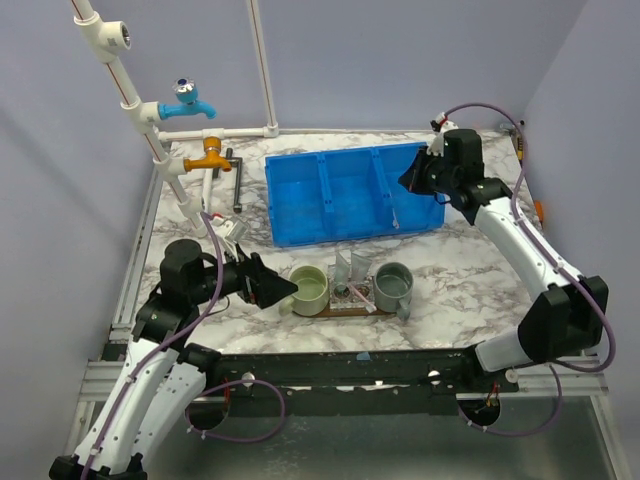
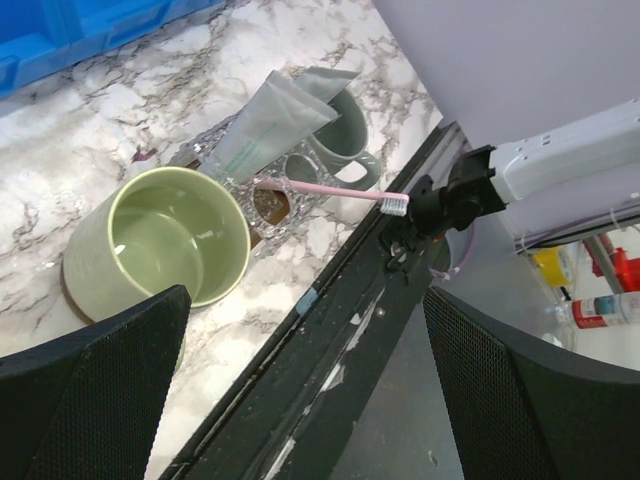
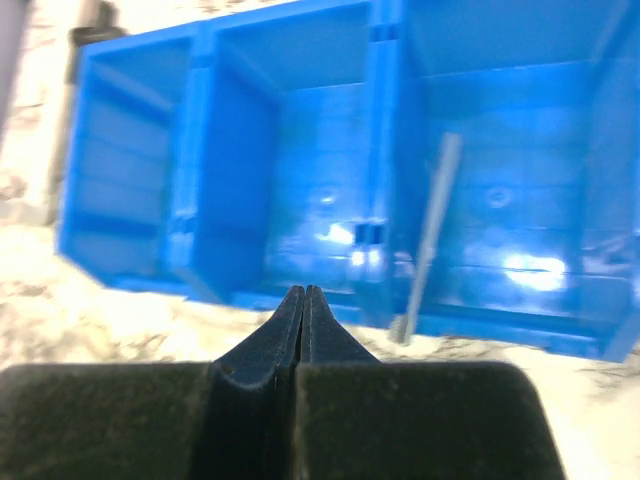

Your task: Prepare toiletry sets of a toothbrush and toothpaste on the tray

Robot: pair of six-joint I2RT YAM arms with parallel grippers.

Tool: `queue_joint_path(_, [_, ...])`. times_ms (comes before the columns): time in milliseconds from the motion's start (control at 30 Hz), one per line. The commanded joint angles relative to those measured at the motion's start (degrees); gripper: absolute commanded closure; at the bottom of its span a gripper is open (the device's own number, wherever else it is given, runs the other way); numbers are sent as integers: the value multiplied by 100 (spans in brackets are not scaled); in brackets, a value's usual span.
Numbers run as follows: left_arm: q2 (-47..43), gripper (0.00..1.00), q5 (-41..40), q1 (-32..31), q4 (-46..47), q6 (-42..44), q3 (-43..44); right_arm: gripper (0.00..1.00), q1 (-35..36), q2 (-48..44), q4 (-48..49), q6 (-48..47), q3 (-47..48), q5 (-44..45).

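Observation:
The dark-brown tray (image 1: 350, 311) lies near the table's front edge. It carries a light-green cup (image 1: 308, 290), a clear glass (image 1: 350, 283) and a grey-green mug (image 1: 393, 287). In the glass stand a whitish toothpaste tube (image 2: 275, 115) and a pink toothbrush (image 2: 330, 190), whose bristled head sticks out toward the table's front rail. My left gripper (image 1: 283, 289) stands open and empty just left of the light-green cup (image 2: 165, 245). My right gripper (image 3: 303, 295) is shut on nothing, above the right end of the blue bin (image 3: 240, 150). A light-blue toothbrush (image 3: 430, 235) lies in the bin's right compartment.
White pipes with a blue tap (image 1: 188, 100) and an orange tap (image 1: 210, 155) rise at the back left. A grey metal tool (image 1: 237, 180) lies left of the blue bin (image 1: 340, 190). The black front rail (image 2: 330, 330) runs along the near edge.

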Motion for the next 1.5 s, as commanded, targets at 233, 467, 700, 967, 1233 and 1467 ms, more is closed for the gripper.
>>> queue_joint_path(233, [119,1,454,22,746,-611,112,100,695,-969,251,459,-244,-207])
queue_joint_path(467, [-22,1,371,22,499,-499,92,98,691,-764,-6,369,-281,727])
queue_joint_path(700, [-147,1,302,22,248,-352,44,80,686,-479,-332,237,-79,1659])
queue_joint_path(967, [-203,1,215,22,66,-176,25,66,682,129,-646,36,-3,2230])
queue_joint_path(1233, [-244,1,127,22,-126,21,-12,57,601,576,-485,33,-129,2330])
queue_joint_path(1467, [-277,1,83,22,-166,85,-60,57,376,1004,-347,16,-76,2229])
